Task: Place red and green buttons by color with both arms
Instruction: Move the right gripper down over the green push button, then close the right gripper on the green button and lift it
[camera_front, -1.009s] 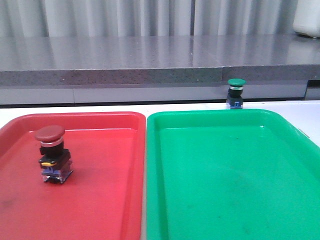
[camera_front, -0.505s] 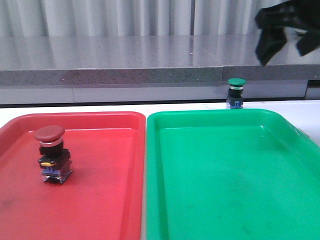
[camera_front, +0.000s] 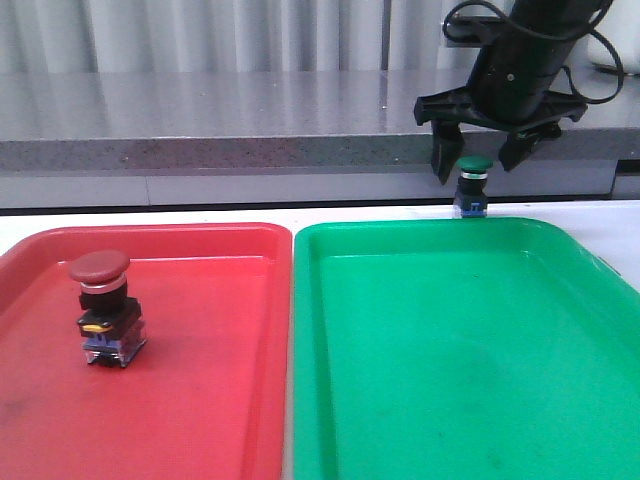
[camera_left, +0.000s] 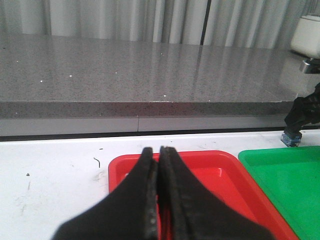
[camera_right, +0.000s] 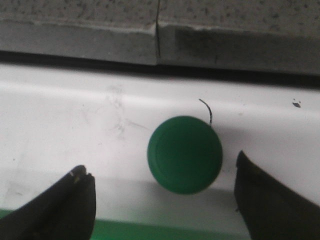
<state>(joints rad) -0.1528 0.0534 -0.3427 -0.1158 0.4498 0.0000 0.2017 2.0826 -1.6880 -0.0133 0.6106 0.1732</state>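
The red button (camera_front: 104, 306) stands upright in the red tray (camera_front: 200, 400), left of its middle. The green button (camera_front: 472, 186) stands on the white table just behind the green tray (camera_front: 450, 350). My right gripper (camera_front: 476, 166) is open and hangs right over the green button, one finger on each side, not touching it. In the right wrist view the green cap (camera_right: 184, 154) lies between the fingers of the open gripper (camera_right: 161, 166). My left gripper (camera_left: 159, 151) is shut and empty, in front of the red tray's near-left corner (camera_left: 117, 167); it is out of the front view.
A grey stone ledge (camera_front: 220, 140) with a step runs along the table's back edge, close behind the green button. A white object (camera_left: 306, 35) stands on it at the far right. The two trays sit side by side, nearly touching.
My right arm has come into the front view from the upper right and dropped over the green button, jaws open. Neither button has moved.
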